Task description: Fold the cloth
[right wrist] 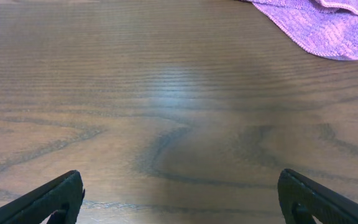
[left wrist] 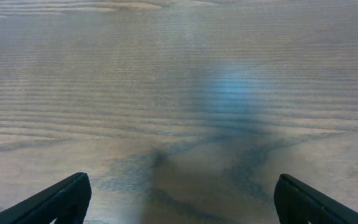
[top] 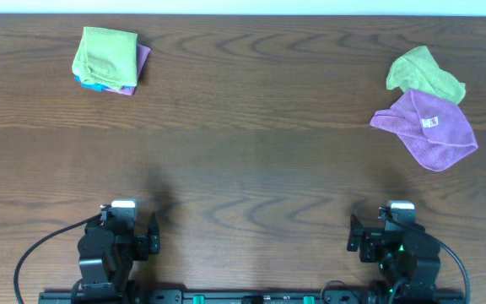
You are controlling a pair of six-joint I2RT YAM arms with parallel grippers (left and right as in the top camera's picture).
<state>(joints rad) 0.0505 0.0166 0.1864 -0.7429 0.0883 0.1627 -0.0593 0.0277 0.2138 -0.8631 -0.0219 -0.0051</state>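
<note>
A crumpled purple cloth with a white label lies at the far right of the table, and its edge shows at the top of the right wrist view. A crumpled green cloth lies just behind it, touching it. My left gripper is open and empty over bare wood at the front left. My right gripper is open and empty at the front right, well short of the purple cloth.
A stack of folded cloths, green on top with purple and blue beneath, sits at the far left. The dark wooden table spans the whole view. Both arm bases sit at the front edge.
</note>
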